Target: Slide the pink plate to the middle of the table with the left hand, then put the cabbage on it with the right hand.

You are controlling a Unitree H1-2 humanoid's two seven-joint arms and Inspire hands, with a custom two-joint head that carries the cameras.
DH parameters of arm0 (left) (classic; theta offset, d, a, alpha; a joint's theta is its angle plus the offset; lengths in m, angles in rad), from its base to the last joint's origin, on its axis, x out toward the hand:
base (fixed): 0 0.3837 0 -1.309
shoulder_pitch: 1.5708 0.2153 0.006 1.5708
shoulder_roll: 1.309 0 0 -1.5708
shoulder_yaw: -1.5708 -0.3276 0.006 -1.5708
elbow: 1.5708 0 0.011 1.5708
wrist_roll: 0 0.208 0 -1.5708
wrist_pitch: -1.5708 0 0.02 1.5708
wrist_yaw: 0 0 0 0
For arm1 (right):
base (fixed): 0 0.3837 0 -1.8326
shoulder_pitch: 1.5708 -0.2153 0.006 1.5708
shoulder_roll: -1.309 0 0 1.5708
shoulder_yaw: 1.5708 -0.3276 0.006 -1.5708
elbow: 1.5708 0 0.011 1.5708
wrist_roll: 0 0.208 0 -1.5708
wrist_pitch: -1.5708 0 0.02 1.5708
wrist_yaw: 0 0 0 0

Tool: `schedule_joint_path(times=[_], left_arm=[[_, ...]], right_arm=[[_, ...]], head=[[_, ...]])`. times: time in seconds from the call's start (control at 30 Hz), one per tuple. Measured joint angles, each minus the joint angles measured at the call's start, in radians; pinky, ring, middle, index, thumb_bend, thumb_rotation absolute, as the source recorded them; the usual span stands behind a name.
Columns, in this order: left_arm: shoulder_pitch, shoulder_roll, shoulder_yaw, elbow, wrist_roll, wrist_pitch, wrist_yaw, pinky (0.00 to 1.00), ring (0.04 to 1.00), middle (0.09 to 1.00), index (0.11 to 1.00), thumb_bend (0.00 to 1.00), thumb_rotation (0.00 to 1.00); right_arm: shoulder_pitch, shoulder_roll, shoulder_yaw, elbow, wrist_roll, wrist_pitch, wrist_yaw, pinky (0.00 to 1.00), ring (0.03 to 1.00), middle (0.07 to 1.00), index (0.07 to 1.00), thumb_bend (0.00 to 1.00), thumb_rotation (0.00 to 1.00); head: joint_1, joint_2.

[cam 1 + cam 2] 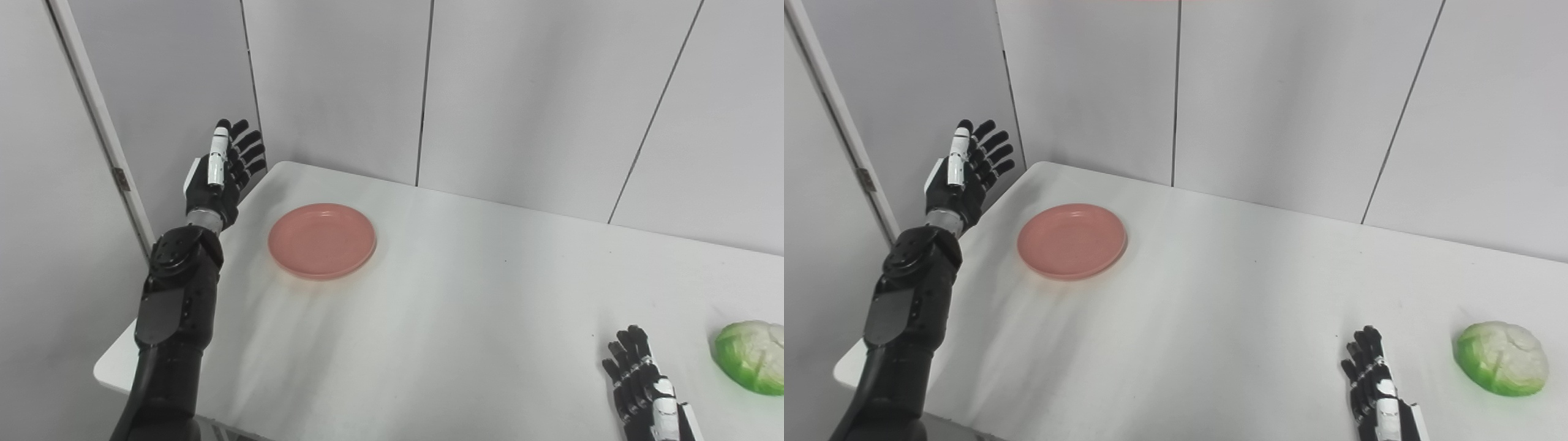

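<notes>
One plate: you have a single pink plate (322, 241) lying flat on the white desk (465, 318), in the far-left part, near the rounded back-left corner and a little in from the left edge.
One cabbage: a single green cabbage (1501, 358) sits near the desk's right side toward the front, well apart from the plate; in the left eye view it is cut by the picture's right edge.
Open room: between plate and cabbage you see bare white desk across the whole middle, with nothing standing on it.
Edges: the back edge meets grey wall panels (520, 92); the left edge and front-left corner show beside your left arm.
Left robot hand (222, 171): raised above the desk's left edge, left of the plate and apart from it, fingers straight and spread, holding nothing and touching nothing.
Right robot hand (1373, 383): low at the front right, just left of the cabbage but not touching it, fingers stretched forward and slightly apart, holding nothing; you cannot tell whether it rests on the desk.
</notes>
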Motion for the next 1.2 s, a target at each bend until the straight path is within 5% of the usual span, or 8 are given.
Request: schedule_joint_path(times=[0.37,1.2], left_arm=[[-0.043,0.056,-0.002,0.163,-0.001,-0.004,-0.002,0.88,0.856,0.855,0.857,0.43,1.0],[-0.066,0.074,-0.013,0.43,0.01,-0.11,-0.01,0.83,0.835,0.84,0.838,0.43,1.0]], right_arm=[[-0.001,0.0,0.0,0.0,-0.001,0.014,-0.013,1.0,1.0,1.0,1.0,0.28,1.0],[-0.002,-0.001,0.0,-0.007,-0.006,0.042,-0.02,1.0,1.0,1.0,1.0,0.28,1.0]], head=[[-0.008,0.005],[-0.017,0.021]])
